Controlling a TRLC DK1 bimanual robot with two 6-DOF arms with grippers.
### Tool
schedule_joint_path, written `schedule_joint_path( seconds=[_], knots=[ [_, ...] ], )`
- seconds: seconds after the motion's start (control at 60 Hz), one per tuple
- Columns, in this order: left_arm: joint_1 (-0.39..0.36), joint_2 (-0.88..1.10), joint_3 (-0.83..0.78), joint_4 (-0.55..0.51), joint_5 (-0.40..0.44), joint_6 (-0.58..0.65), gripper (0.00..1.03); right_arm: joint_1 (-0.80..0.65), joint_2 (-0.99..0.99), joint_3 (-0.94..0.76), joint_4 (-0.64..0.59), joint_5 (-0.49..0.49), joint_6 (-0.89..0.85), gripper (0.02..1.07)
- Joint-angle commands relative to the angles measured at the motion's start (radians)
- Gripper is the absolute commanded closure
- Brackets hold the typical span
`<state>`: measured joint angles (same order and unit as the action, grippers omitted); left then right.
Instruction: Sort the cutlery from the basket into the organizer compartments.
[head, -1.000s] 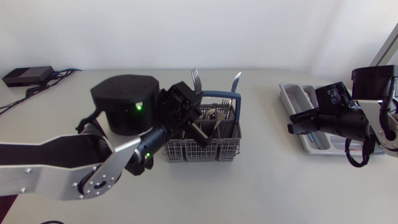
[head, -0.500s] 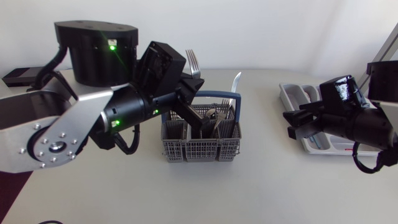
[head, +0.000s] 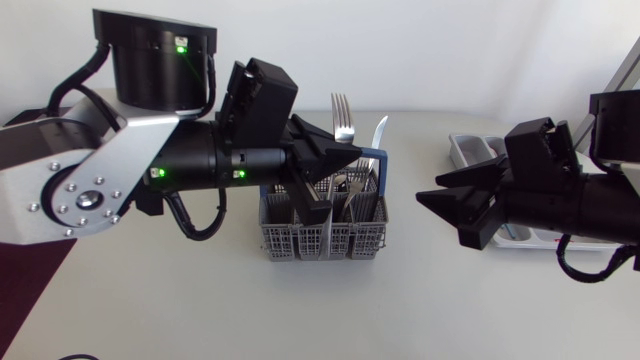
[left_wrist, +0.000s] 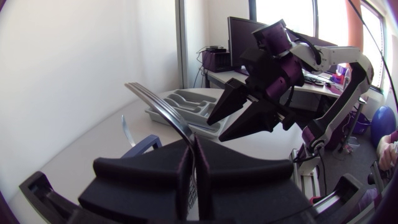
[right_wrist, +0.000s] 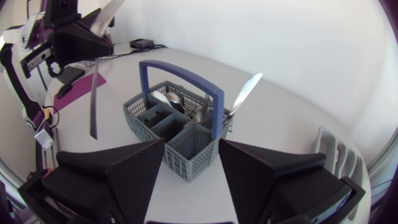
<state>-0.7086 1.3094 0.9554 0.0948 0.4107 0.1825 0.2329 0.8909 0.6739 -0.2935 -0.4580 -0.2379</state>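
My left jaws are clamped on a fork (left_wrist: 163, 110): the left gripper (left_wrist: 193, 155) pinches its handle from both sides, and the tines stick up and out past the fingertips. In the head view the fork hangs above the basket (head: 320, 240), fully out of it, with its lower end over the compartments. My right gripper (right_wrist: 191, 146) has its jaws spread wide with nothing between them. It sits over the table between basket and organizer (head: 463, 150), pointing at the basket.

As I judge it, the sorting is at an early or middle stage. One fork is lifted but not yet delivered. The basket holds several more pieces, among them what looks like a knife (right_wrist: 245, 93) leaning out beside the blue handle (right_wrist: 186, 87), plus spoons and forks lower down. The organizer lies well apart, at the table's far right, and my right arm covers most of it, so I cannot tell what already lies in its compartments. Carrying or handing over this fork comes next, then the rest.
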Motion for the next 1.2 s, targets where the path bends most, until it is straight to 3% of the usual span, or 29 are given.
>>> schedule_joint_path(
  seconds=[0.0, 0.25, 0.567, 0.817, 0.983, 1.183],
  knots=[
    [0.023, 0.022, 0.037, 0.0, 0.068, -0.018, 1.0, 0.009, 0.014, 0.029, -0.016, -0.048, 0.02, 0.43],
    [0.046, 0.034, 0.052, 0.01, 0.203, -0.02, 1.0, 0.04, 0.062, 0.044, -0.026, -0.219, 0.058, 0.43],
    [0.032, 0.042, 0.052, 0.045, 0.31, -0.055, 1.0, 0.131, 0.092, 0.079, -0.038, -0.377, 0.103, 0.43],
    [0.028, 0.05, 0.062, 0.082, 0.387, -0.126, 1.0, 0.181, 0.12, 0.104, -0.026, -0.427, 0.126, 0.43],
    [0.024, 0.051, 0.059, 0.098, 0.395, -0.146, 1.0, 0.221, 0.129, 0.118, -0.022, -0.43, 0.129, 0.44],
    [0.02, 0.059, 0.055, 0.111, 0.401, -0.153, 1.0, 0.243, 0.137, 0.133, -0.006, -0.432, 0.138, 0.63]
  ],
)
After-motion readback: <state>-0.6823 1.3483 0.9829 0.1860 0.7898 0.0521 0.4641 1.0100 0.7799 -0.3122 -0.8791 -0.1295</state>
